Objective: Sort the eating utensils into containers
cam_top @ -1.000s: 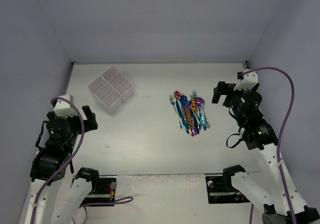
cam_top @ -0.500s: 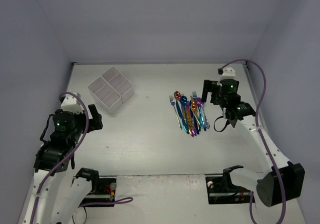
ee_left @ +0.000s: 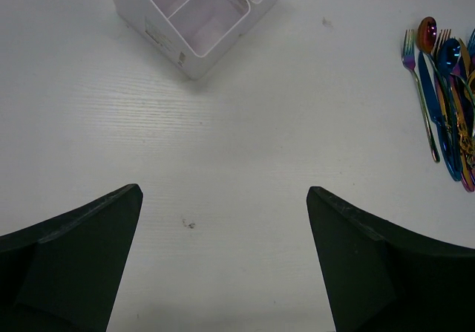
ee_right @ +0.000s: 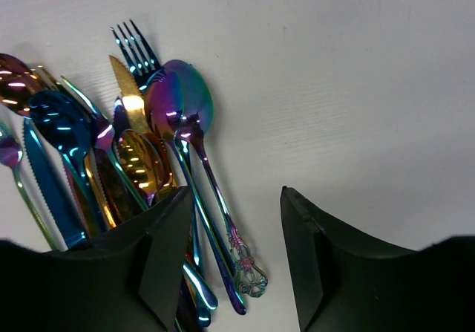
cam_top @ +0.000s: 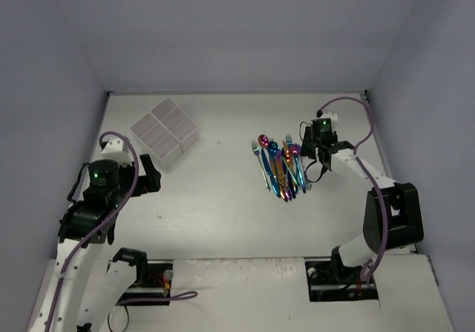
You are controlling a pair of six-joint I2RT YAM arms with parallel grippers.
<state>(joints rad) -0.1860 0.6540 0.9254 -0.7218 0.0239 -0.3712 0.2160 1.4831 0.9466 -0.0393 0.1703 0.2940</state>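
Observation:
The eating utensils (cam_top: 282, 167) lie in a tight iridescent pile right of the table's centre, also showing in the left wrist view (ee_left: 445, 87). My right gripper (cam_top: 309, 161) hangs low over the pile's right edge. In its wrist view the right gripper (ee_right: 237, 198) is part-way open, and the ornate handle of a purple-teal spoon (ee_right: 249, 265) and other slender handles lie between its fingers without touching them. The containers (cam_top: 165, 131), a white six-compartment box, stand at the far left. My left gripper (ee_left: 223, 198) is wide open over bare table, near the box (ee_left: 193, 57).
Grey walls close the table in on three sides. The right arm's purple cable (cam_top: 349, 105) loops above its wrist. A small dark speck (ee_left: 189, 224) marks the table between the left fingers.
The right arm has swung left and down onto the pile's right edge, and its jaws have narrowed. The left arm has crept forward and to the right, still open.

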